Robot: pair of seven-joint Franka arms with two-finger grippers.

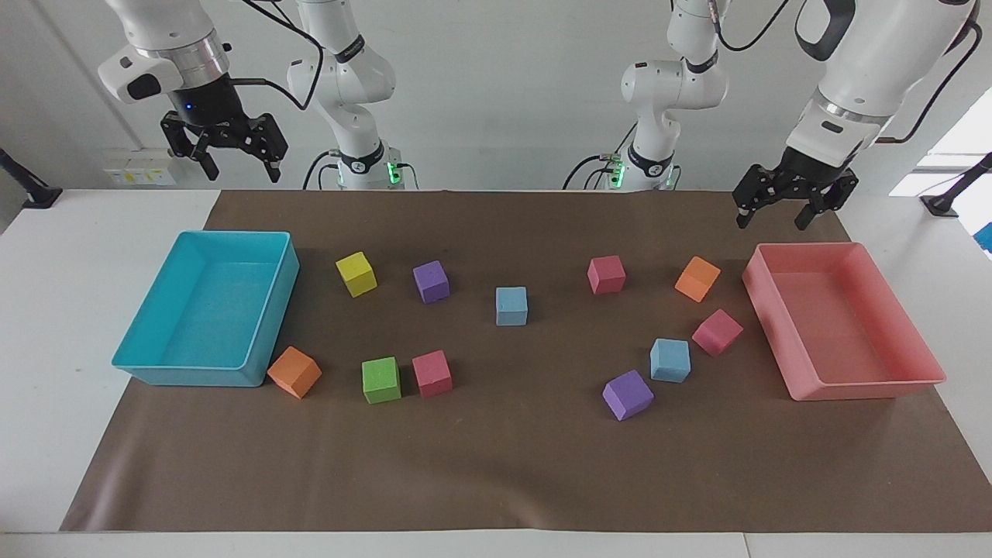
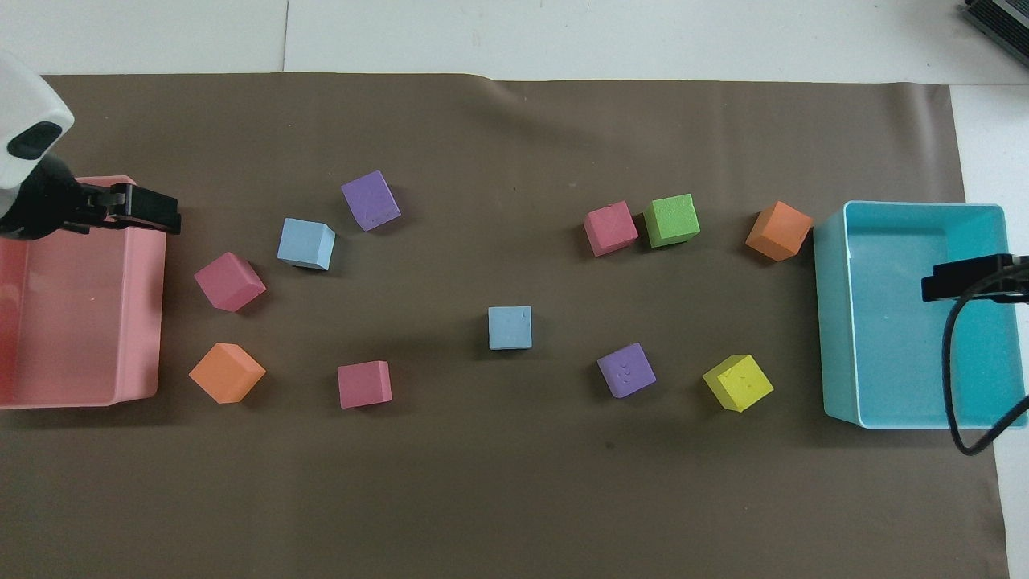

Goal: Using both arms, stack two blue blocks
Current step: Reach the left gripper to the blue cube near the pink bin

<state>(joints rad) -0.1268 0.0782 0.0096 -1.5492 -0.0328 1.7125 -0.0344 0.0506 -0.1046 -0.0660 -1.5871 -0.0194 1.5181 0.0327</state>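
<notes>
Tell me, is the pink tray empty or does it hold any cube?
Empty. The pink tray shows only its bare floor; the nearest pink cube sits outside it.
</notes>
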